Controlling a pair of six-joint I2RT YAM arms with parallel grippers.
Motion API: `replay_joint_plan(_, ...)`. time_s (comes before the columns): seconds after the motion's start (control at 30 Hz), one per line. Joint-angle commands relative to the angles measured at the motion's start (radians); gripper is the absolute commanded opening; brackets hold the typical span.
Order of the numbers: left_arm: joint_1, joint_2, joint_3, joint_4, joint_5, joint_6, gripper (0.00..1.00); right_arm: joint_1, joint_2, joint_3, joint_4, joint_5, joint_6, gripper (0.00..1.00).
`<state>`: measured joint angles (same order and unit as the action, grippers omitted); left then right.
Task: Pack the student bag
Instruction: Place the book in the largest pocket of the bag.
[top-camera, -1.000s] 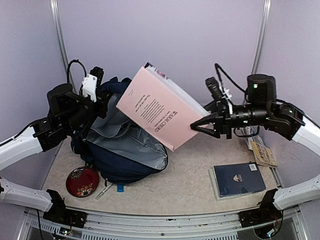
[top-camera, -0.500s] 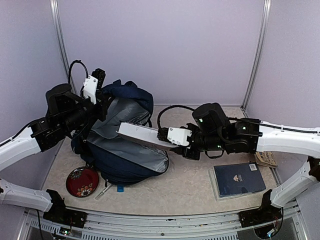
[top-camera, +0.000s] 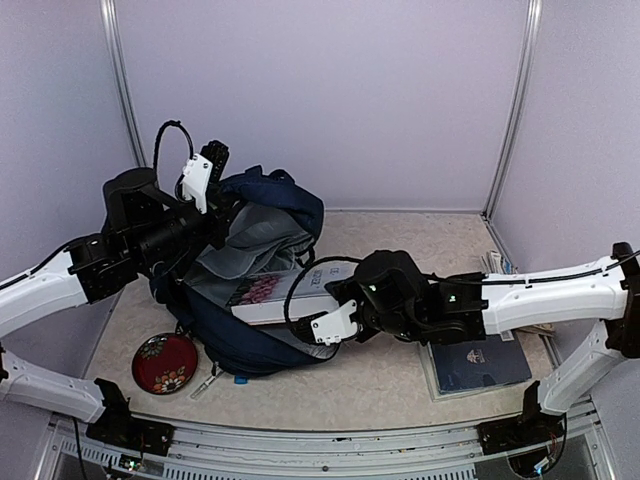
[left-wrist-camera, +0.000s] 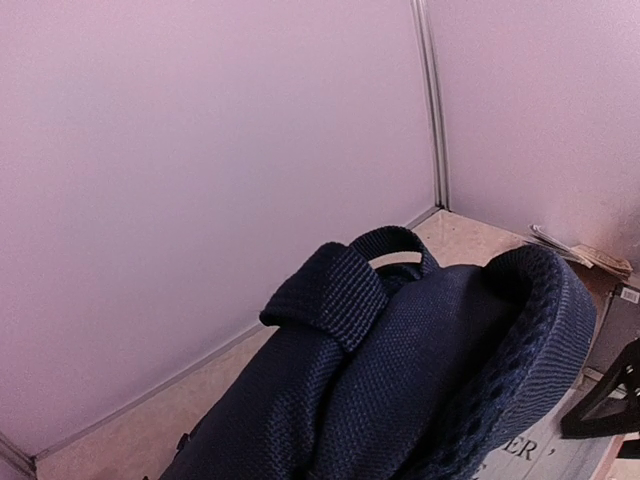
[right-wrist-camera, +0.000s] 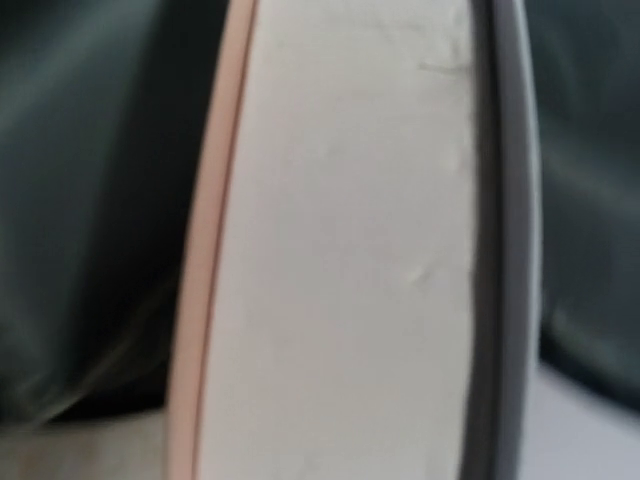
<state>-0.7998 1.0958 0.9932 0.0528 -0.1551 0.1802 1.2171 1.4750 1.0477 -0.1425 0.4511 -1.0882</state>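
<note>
Little writing can be read. On the pale cover of the thick pink-and-white paperback book (top-camera: 270, 298), the left wrist view catches only the dark capitals "ER". From above its print is too small to make out, though a flowered picture shows on the cover. A flat dark-blue booklet (top-camera: 485, 362), well to the right of the student bag, carries marks too small to read.

The student bag (top-camera: 290, 205), a large navy-blue fabric backpack with smooth grey lining (top-camera: 250, 245), lies on the beige speckled table (top-camera: 400, 395) with its mouth gaping to its right.

The left arm bends at the elbow and reaches over the student bag's left side. The left gripper (top-camera: 222, 205) sits at the bag's raised top edge. Its fingers are buried in fabric, so I cannot tell whether they are apart or closed.

The right arm stretches low and nearly level toward the student bag from its right. The right gripper (top-camera: 312, 312) is at the bag's mouth, clamped on the near end of the book. The right wrist view is filled by the blurred cream page edge (right-wrist-camera: 340, 250), with a pink cover line on one side and a grey one on the other. The book is held partly inside the mouth.

Close up, the student bag (left-wrist-camera: 400, 370) is coarse woven canvas with a folded webbing carry handle (left-wrist-camera: 340, 290) and a padded mesh strap (left-wrist-camera: 545, 330).

A glossy round red plate (top-camera: 165, 362) with a gold pattern lies just beside the student bag's near left corner.
</note>
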Motion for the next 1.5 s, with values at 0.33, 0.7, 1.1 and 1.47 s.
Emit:
replay_joint_plan(0.33,-0.125,0.016,0.094,0.196,0.000,-0.068,0.00,-0.024,0.286,0.155,0.345,0.170,-0.156,0.16)
replay_joint_plan(0.7,-0.140,0.066,0.080,0.242,0.017,-0.141,0.00,-0.074,0.481,0.322,0.262,0.331,-0.057,0.20)
replay_joint_plan(1.1,-0.111,0.108,0.064,0.262,-0.052,-0.184,0.00,-0.010,0.583,0.568,-0.062,0.213,0.232,0.98)
replay_joint_plan(1.47,-0.035,0.102,0.017,0.256,-0.047,-0.283,0.00,0.033,0.263,0.414,-0.193,-0.254,0.588,1.00)
